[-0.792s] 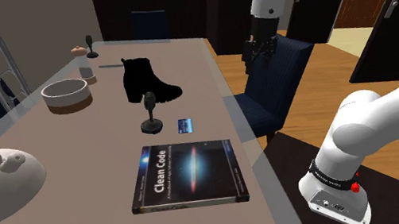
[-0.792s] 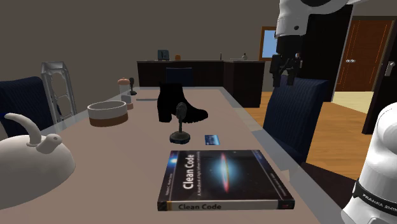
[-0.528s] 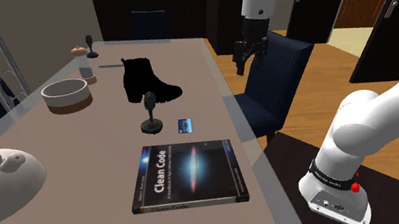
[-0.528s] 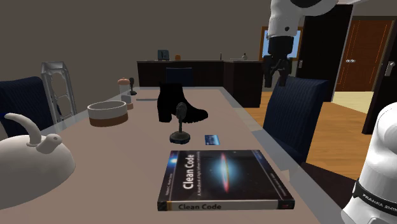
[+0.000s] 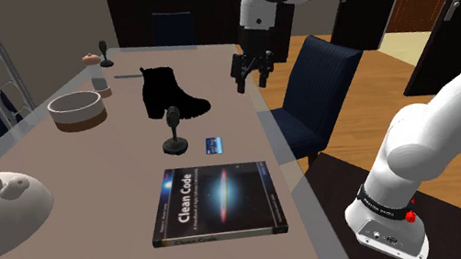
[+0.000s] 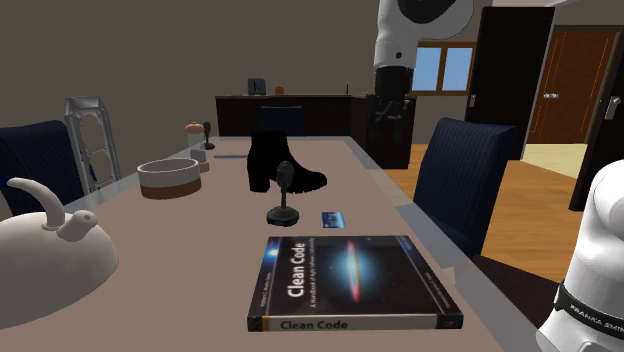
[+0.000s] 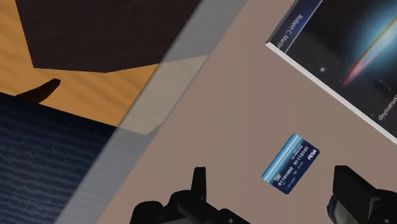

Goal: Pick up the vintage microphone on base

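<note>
1 ea. – book (image 5: 216,202), boot (image 5: 168,91), card (image 5: 213,144), bowl (image 5: 76,108).

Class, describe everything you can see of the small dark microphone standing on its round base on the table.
The small dark grey microphone has a rounded oblong head, a short thin stem and a flat round base. It stands upright on the pale brown table, touching nothing else. In the shoulder view the black ankle boot lies beyond it, the dark Clean Code book nearer the camera, and the small blue card just to its right. The open black gripper hangs well apart from it.
</note>
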